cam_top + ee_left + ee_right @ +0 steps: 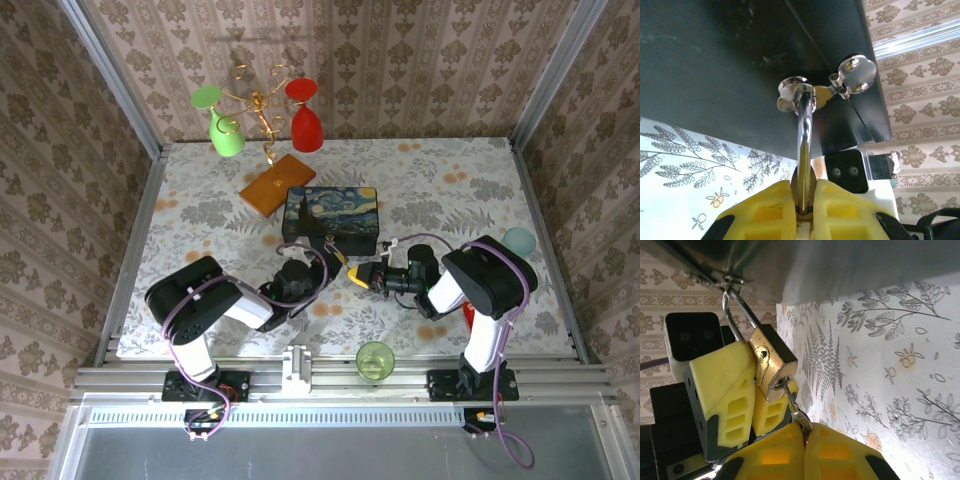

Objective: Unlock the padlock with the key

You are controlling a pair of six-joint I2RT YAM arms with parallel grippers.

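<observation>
Fingers on padlock and key

Overhead rear; wrists close on padlock

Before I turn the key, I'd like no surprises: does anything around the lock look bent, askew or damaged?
Nothing stands out. The padlock hangs by its shackle from the hasp of the box, its body gripped in the left claw; the key sits in the keyhole, pinched by the right claw.
</observation>
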